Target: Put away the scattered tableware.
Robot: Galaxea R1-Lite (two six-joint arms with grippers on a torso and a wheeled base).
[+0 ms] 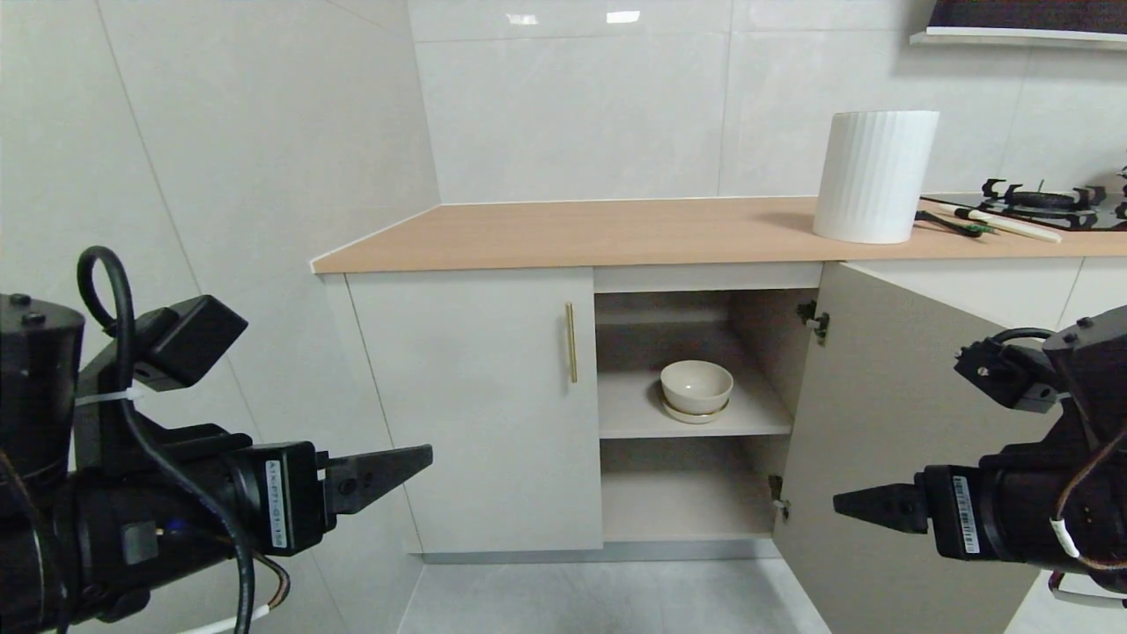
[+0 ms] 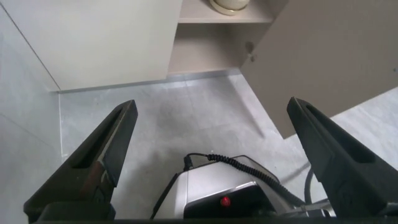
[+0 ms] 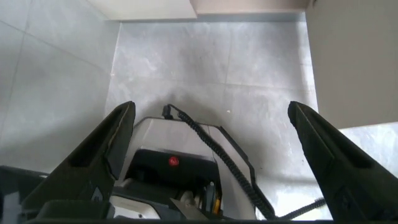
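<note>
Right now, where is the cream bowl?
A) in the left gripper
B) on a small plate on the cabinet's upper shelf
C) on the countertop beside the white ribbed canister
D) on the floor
B: the cream bowl sits on a small plate on the upper shelf of the open cabinet.

You're looking down past your right gripper (image 3: 211,112), its two dark fingers (image 3: 99,155) spread wide with nothing between them. Beneath lies the grey tiled floor (image 3: 205,62). The open cabinet door (image 3: 354,56) stands beside one finger, and the cabinet base (image 3: 149,7) meets the floor farther off
</note>
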